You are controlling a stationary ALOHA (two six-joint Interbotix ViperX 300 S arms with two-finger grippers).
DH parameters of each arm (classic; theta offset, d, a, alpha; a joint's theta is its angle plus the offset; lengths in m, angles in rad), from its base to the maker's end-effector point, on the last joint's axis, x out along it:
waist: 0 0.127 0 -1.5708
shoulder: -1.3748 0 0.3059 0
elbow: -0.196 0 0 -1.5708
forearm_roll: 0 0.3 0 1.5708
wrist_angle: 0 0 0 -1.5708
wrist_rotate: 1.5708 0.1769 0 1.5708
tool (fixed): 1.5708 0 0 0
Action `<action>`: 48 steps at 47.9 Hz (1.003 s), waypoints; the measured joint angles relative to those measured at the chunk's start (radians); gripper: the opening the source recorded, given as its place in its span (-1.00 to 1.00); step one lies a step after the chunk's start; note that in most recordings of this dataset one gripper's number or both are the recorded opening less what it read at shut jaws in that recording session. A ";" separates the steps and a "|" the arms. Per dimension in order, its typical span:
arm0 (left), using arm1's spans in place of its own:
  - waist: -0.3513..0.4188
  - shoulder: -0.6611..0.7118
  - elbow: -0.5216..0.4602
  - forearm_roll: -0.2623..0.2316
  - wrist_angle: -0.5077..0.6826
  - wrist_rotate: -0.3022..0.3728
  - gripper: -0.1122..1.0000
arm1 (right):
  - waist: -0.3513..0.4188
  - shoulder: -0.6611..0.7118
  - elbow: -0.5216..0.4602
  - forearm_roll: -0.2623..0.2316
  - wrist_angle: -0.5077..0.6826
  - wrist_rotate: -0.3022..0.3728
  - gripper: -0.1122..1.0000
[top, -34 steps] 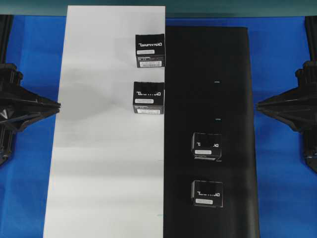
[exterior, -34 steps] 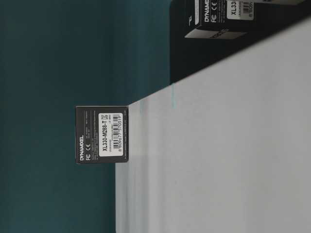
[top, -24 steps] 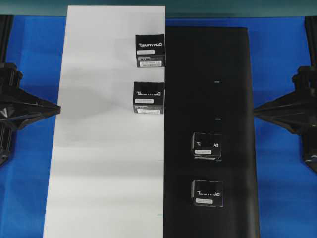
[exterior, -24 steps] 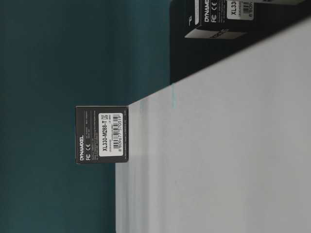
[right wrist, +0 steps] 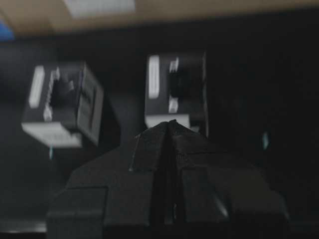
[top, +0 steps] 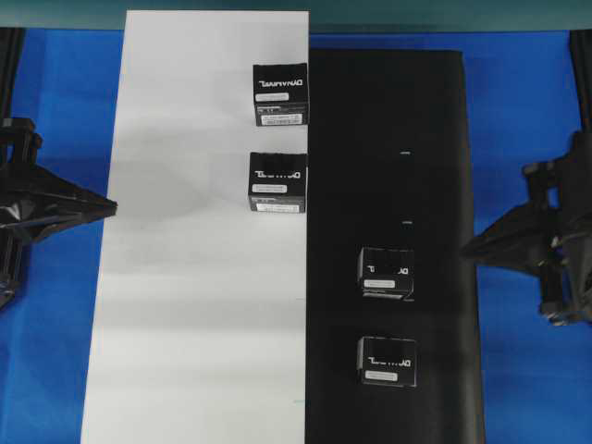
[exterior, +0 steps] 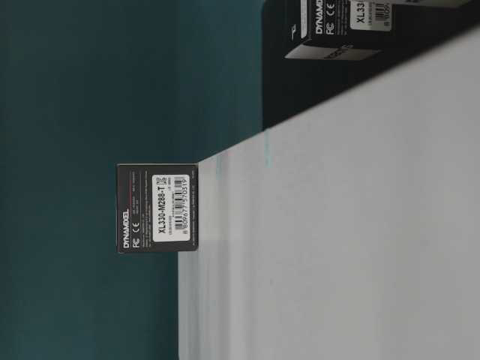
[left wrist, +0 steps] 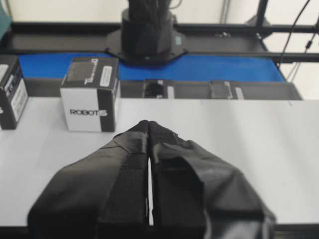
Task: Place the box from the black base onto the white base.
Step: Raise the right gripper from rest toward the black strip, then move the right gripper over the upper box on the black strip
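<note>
The right gripper (top: 467, 248) is pressed together, empty, tilted downward at the outer edge of the black base (top: 435, 139), pointing toward the box (top: 387, 273) lying on it. The left gripper (top: 113, 205), also pressed together, rests level over the white base's (top: 185, 351) outer edge.

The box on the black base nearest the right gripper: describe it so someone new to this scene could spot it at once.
In the overhead view, find the black base on the right, beside the white base. Two boxes stand on it; this box is the upper one. Unlike the lower box, it lies roughly level with the right gripper.
</note>
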 measured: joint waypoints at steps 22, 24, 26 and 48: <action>-0.002 0.002 -0.011 0.000 0.003 -0.002 -0.84 | 0.061 0.253 -0.120 -0.072 0.161 0.101 -0.71; 0.000 0.002 -0.009 0.000 0.003 -0.002 -0.84 | 0.067 0.262 -0.124 -0.078 0.172 0.100 -0.69; 0.000 0.002 -0.009 0.000 0.005 -0.002 -0.84 | 0.072 0.268 -0.129 -0.080 0.181 0.098 -0.66; 0.000 0.009 -0.009 0.002 0.032 -0.008 -0.84 | 0.074 0.362 -0.166 -0.112 0.192 0.074 0.99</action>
